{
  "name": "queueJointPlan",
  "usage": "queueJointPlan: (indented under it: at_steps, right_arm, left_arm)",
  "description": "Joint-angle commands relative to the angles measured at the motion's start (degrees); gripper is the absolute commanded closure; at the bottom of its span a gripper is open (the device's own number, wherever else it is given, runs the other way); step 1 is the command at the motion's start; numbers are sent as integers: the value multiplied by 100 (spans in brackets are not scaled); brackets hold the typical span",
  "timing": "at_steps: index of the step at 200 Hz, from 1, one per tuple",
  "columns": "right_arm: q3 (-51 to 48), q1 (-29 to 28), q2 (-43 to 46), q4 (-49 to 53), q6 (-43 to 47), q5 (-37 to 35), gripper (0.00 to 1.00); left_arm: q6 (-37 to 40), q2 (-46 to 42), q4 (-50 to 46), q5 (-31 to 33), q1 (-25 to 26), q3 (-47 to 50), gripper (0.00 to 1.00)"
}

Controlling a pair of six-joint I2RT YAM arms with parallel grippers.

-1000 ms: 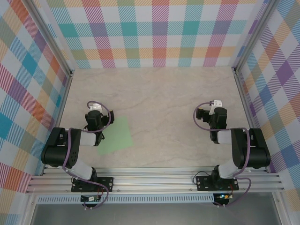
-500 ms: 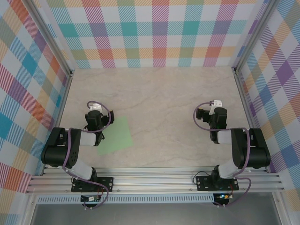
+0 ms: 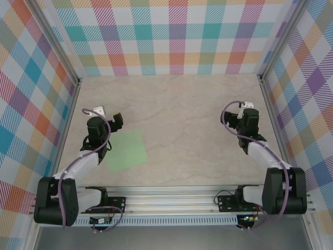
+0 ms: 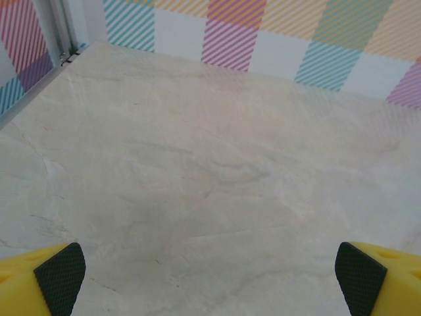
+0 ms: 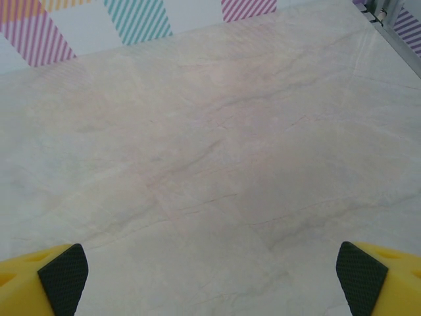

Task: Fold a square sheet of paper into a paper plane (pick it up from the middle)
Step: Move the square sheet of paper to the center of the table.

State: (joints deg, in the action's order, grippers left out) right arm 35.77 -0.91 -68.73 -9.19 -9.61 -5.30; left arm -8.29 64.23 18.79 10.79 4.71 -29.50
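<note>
Pale-green square sheet of paper [image 3: 126, 151] lies flat on marble-look table [image 3: 177, 109], near-left. L gripper [image 3: 105, 119] is just beside sheet's far-left corner. R gripper [image 3: 244, 115] is well apart, right side. Plaid walls [image 3: 177, 36] surround.

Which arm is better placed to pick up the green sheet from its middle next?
Left. The left gripper hangs open right beside the square sheet of paper, which lies flat on the left half of the table. The right gripper, also open, is across the table, far from it.
</note>
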Motion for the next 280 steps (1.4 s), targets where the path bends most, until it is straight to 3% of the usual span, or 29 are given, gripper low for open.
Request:
queueJointPlan:
  at_steps: [1,28,40,61,90,145,280]
  right_arm:
    - [528,-41,485,2074,-702,745,0]
    - [617,-39,814,2818,-1674,1356,0]
    - [552,-31,823,3098,-2239,1268,0]
    - [736,-22,581,3572,-2007,2272,0]
    - [504,-87,475,3305,-2086,3481,0]
    - [526,-249,276,3524,-1870,3869,0]
    - [892,-555,-889,3671,-1729,4157,0]
  left_arm:
    - [-1475,-423,-2091,354,-70,-460,0]
    - [-2249,-585,-3078,-860,-90,-776,0]
    - [-2284,-520,-3288,-1596,-89,-846,0]
    - [-2664,-589,-3402,-2391,-66,-663,0]
    - [-3179,-1042,-3869,-2345,81,-272,0]
    - [-3273,-1172,-4375,-2310,195,131,0]
    - [-3391,274,-3617,-2255,698,138,0]
